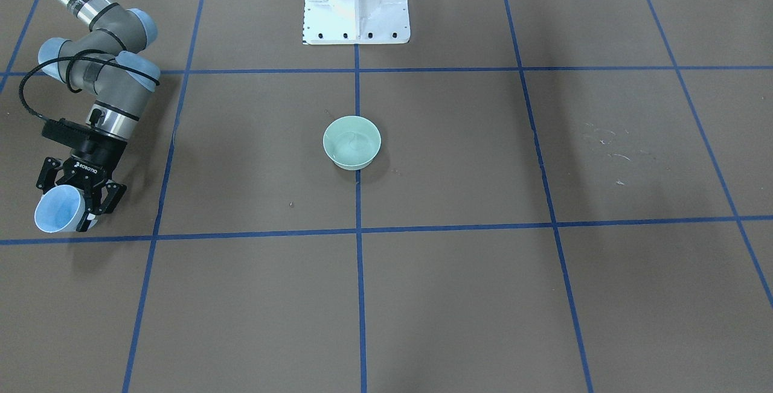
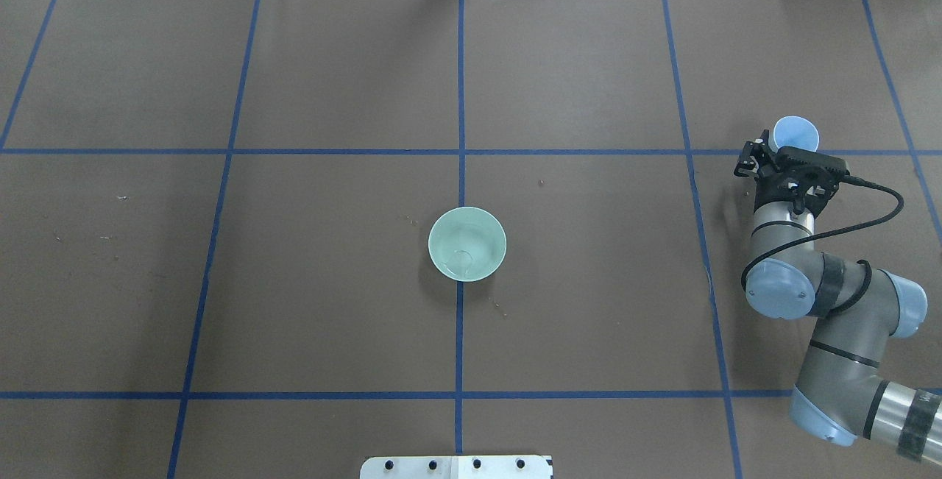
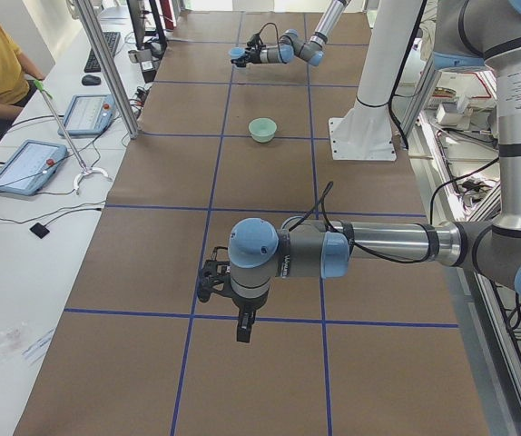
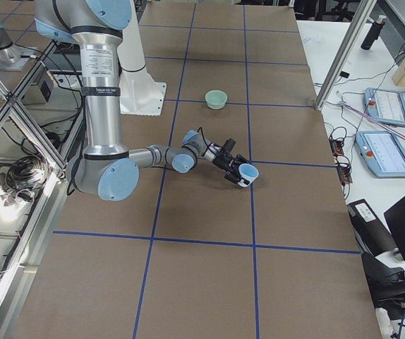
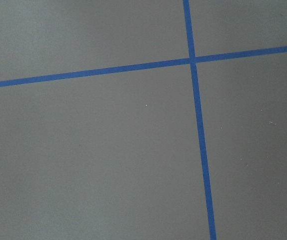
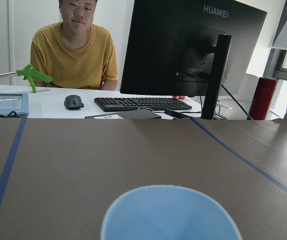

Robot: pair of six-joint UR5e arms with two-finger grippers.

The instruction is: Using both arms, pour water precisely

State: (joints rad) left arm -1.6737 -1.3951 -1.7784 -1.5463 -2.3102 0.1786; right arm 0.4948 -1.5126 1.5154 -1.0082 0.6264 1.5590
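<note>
My right gripper [image 1: 67, 203] is shut on a pale blue cup [image 1: 57, 213], held about upright just above the table near its right end. The gripper [image 2: 791, 149] and the cup [image 2: 796, 133] also show in the overhead view, and the cup's rim fills the bottom of the right wrist view [image 6: 168, 215]. A mint green bowl [image 2: 467, 243] stands at the table's middle, far from the cup, with faint glints of water [image 2: 462, 258] inside. My left gripper [image 3: 240, 329] shows only in the exterior left view, pointing down over bare table. It is open.
The white pedestal [image 1: 356, 6] stands behind the bowl. Dried whitish stains [image 1: 610, 139] mark the table on my left side. Blue tape lines [image 5: 198, 125] grid the brown table. An operator in yellow [image 6: 73, 50], a monitor [image 6: 183, 50] and a keyboard sit beyond the table's far edge.
</note>
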